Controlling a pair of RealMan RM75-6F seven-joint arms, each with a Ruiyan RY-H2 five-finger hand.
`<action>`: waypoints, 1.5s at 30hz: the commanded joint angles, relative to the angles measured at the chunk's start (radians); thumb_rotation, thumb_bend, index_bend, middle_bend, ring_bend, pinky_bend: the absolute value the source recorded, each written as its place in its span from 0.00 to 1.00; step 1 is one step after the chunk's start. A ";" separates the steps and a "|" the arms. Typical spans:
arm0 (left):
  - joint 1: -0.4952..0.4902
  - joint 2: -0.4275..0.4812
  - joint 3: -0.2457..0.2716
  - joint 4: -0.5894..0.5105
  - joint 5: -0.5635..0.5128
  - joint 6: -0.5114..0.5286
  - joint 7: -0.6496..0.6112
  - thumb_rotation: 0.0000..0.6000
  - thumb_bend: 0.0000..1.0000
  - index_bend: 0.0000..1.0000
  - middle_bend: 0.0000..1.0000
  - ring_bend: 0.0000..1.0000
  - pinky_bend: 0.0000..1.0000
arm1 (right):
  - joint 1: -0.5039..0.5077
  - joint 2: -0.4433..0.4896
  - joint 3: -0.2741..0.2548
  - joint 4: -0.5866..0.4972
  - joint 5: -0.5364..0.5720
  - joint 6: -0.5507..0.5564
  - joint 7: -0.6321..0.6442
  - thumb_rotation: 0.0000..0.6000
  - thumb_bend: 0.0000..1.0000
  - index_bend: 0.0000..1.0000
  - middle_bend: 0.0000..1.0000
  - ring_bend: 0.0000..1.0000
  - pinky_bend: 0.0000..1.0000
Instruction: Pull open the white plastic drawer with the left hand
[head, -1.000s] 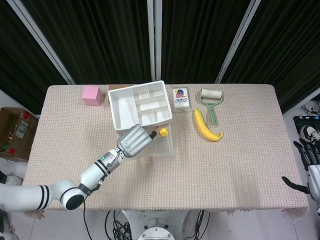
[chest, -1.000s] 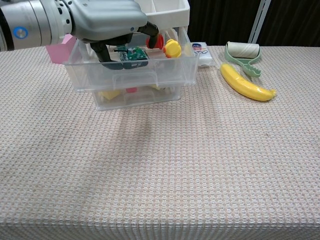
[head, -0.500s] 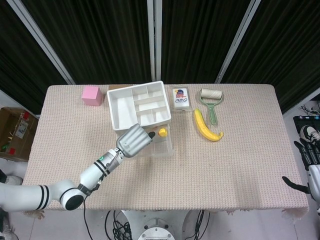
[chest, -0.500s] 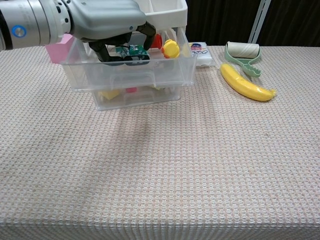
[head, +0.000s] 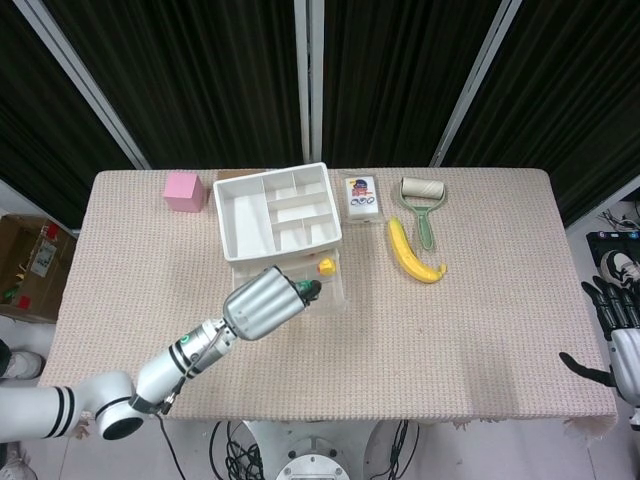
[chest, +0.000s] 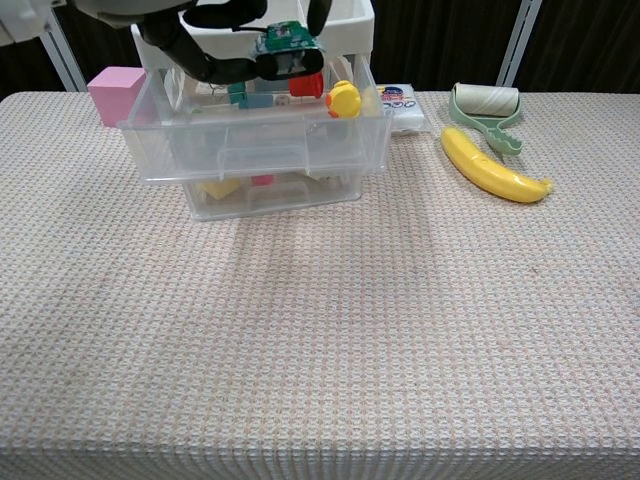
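The drawer unit has a white compartment tray (head: 275, 210) on top and clear plastic drawers below. Its upper drawer (chest: 255, 140) stands pulled out toward me, with a yellow duck (chest: 345, 98) and a red piece (chest: 305, 84) among the small toys inside. The lower drawer (chest: 270, 190) is pushed in. My left hand (head: 263, 305) hovers just above the pulled-out drawer's front, fingers (chest: 190, 45) curled, holding a small green item. My right hand (head: 612, 335) hangs off the table's right edge with its fingers apart.
A pink cube (head: 184, 190) sits at the back left. Right of the drawer unit lie a card pack (head: 361, 197), a banana (head: 412, 252) and a green lint roller (head: 423, 195). A cardboard box (head: 30, 265) stands beyond the table's left edge.
My left hand gripped a small green item in the upper drawer and lifted up and back toward me. The drawer stays pulled out. The right hand barely moved.
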 joint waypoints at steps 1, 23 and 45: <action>0.005 -0.080 0.062 0.071 0.186 0.019 -0.048 1.00 0.39 0.45 0.90 0.99 1.00 | -0.001 0.001 0.000 -0.001 -0.001 0.003 -0.001 1.00 0.05 0.00 0.01 0.00 0.00; 0.049 -0.411 0.160 0.441 0.315 -0.110 -0.098 1.00 0.35 0.23 0.87 0.97 1.00 | -0.017 0.001 -0.012 -0.005 -0.016 0.023 -0.006 1.00 0.05 0.00 0.01 0.00 0.00; 0.453 0.127 -0.069 -0.002 -0.056 0.480 -0.411 1.00 0.14 0.20 0.51 0.53 0.66 | 0.003 0.008 -0.008 0.002 -0.050 0.020 0.023 1.00 0.06 0.00 0.01 0.00 0.00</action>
